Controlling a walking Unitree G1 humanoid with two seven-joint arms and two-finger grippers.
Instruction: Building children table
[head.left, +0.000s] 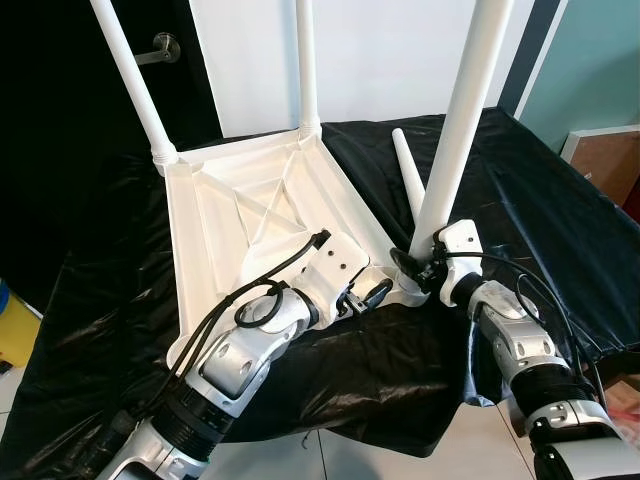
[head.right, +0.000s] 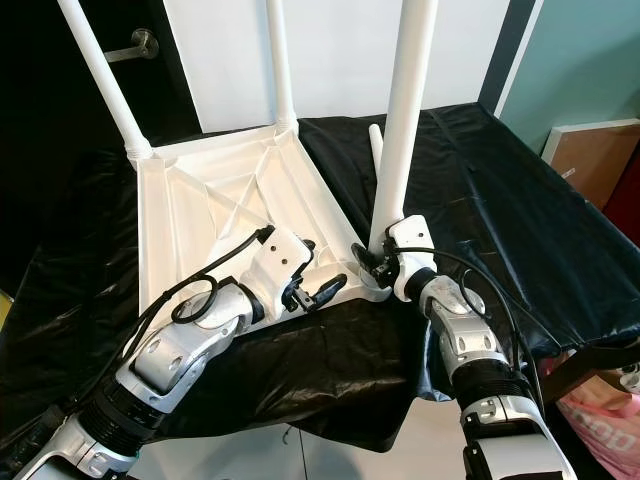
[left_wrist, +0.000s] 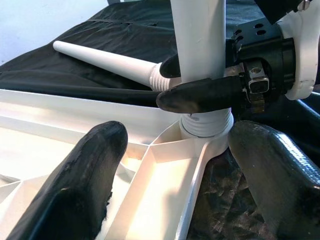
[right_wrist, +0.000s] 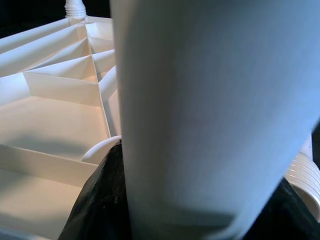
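Standing leg (head.left: 462, 110) clamped in right tool (head.left: 418, 262)

Bright even daylight, sharp head and left wrist views, slightly soft right wrist close-up.

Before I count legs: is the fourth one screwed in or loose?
Loose: the fourth leg lies flat on the black cloth, apart from the upturned tabletop.

Head views: look forward and down from above both arms; both take in the upturned table top (head.left: 255, 200) on the black sheet (head.left: 520, 190).
Left wrist view: close, along the left gripper (left_wrist: 175, 165), facing the leg (left_wrist: 199, 60) just beyond it.
Right wrist view: pressed against that leg, right gripper (head.left: 418, 268).
Shared: leg socket corner.
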